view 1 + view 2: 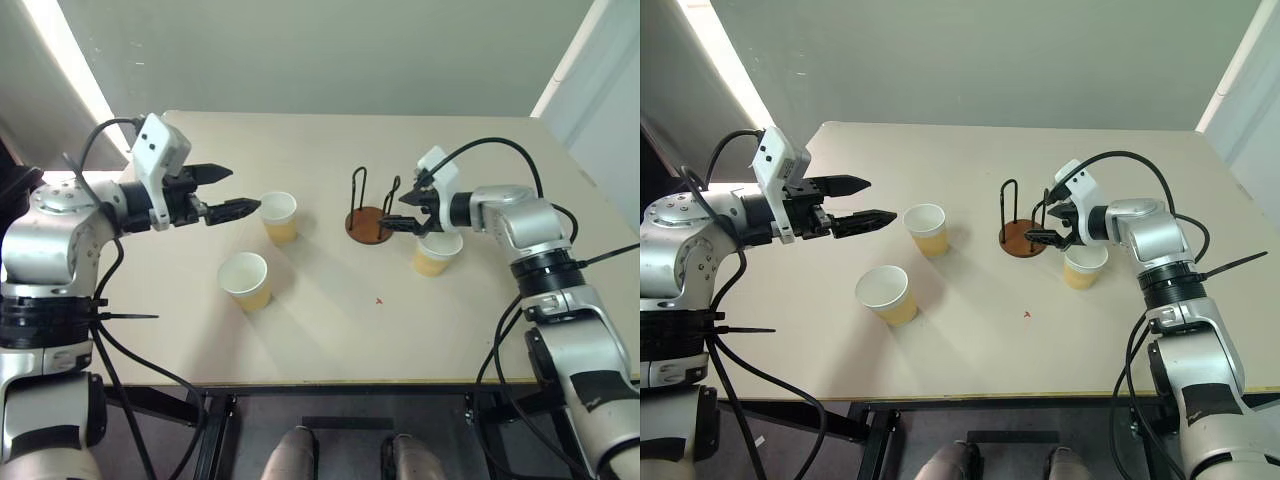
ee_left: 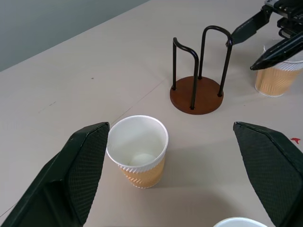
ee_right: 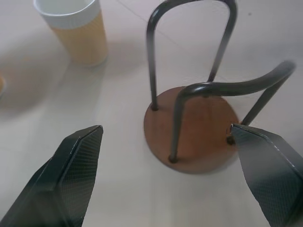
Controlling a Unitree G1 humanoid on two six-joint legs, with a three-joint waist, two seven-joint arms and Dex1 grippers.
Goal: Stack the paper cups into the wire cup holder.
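Observation:
Three paper cups stand upright on the table: one [image 1: 279, 217] just ahead of my left gripper [image 1: 243, 190], one [image 1: 246, 280] nearer the front edge, and one [image 1: 437, 252] under my right wrist. The wire cup holder [image 1: 368, 224], a reddish-brown disc with black wire loops, stands empty between the two sides. My left gripper is open, hovers above the table and points at the nearest cup [image 2: 137, 151]. My right gripper [image 1: 398, 213] is open just right of the holder, with its fingertips close to the base [image 3: 199, 127] and nothing between them.
The beige table [image 1: 330, 340] has a small red mark [image 1: 379, 299] toward the front. A grey wall runs behind the table's far edge. Black cables hang beside both arms.

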